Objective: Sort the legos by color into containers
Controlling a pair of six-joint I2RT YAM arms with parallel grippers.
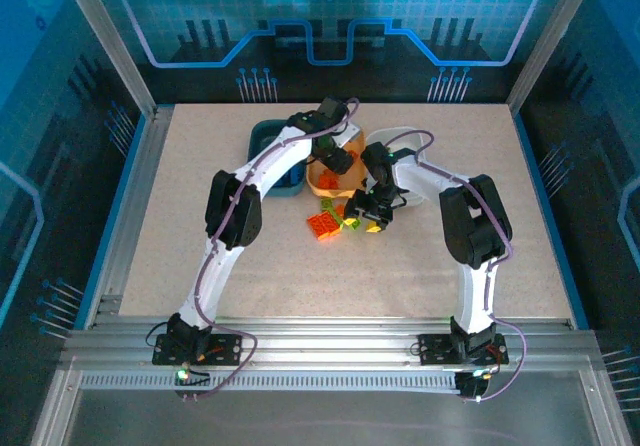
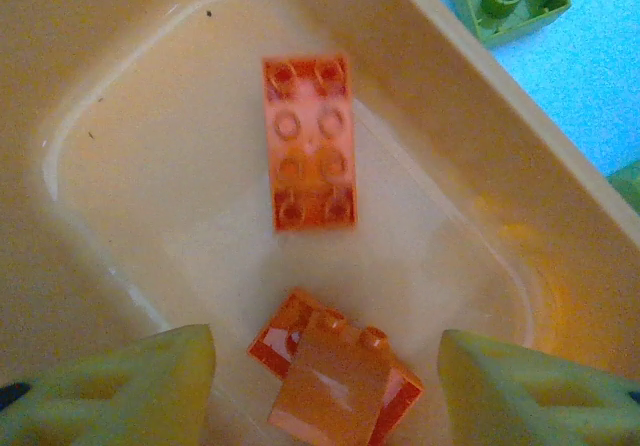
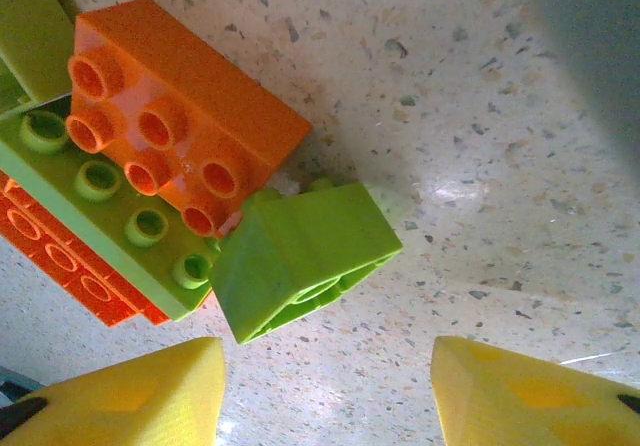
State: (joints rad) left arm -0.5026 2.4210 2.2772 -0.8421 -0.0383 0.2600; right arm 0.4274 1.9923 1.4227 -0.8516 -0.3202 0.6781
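My left gripper [image 2: 325, 391] hangs open over the orange tub [image 2: 470, 126], where a flat orange brick [image 2: 310, 141] and two stacked orange bricks [image 2: 335, 381] lie on the floor. In the top view that gripper [image 1: 335, 156] sits above the orange tub [image 1: 322, 180], beside the dark teal tub [image 1: 262, 138]. My right gripper [image 3: 325, 391] is open just above the table, near a tipped lime green brick [image 3: 300, 256], an orange brick [image 3: 180, 116] and a long green brick [image 3: 100, 216]. The loose pile [image 1: 335, 221] lies by the right gripper [image 1: 368, 209]. The white tub [image 1: 408, 136] is mostly hidden behind the right arm.
A green brick [image 2: 505, 1] lies on the table just outside the orange tub's rim. Bare speckled tabletop [image 3: 480, 166] spreads to the right of the pile. Metal frame posts [image 1: 130, 76] and rails border the table.
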